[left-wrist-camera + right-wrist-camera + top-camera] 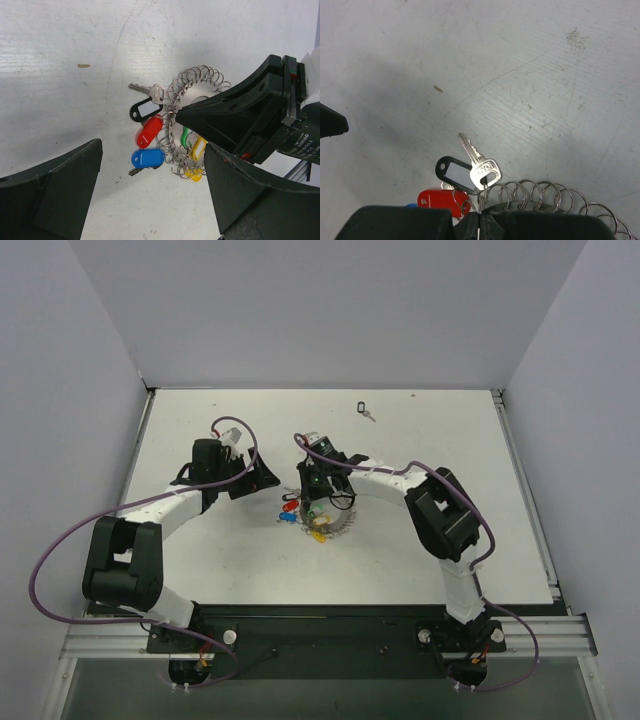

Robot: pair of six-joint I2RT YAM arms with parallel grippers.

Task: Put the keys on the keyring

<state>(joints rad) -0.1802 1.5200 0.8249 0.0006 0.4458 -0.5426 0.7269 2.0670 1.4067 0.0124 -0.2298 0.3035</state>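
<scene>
The keyring (200, 75), carrying red, blue, green, yellow and black-tagged keys (149, 132), lies on the bench (60, 75) at the fingertips of the right hand (479, 222), which appears clamped on its coil, directly ahead of the spread-open left hand (265, 480).

A white, scuffed and faintly scratched worktop (250, 570) sits boxed in by plain pale grey-lavender walls (320, 310) at back and both sides, evenly lit with soft shadows, an aluminium rail (560, 637) along its near edge.
</scene>
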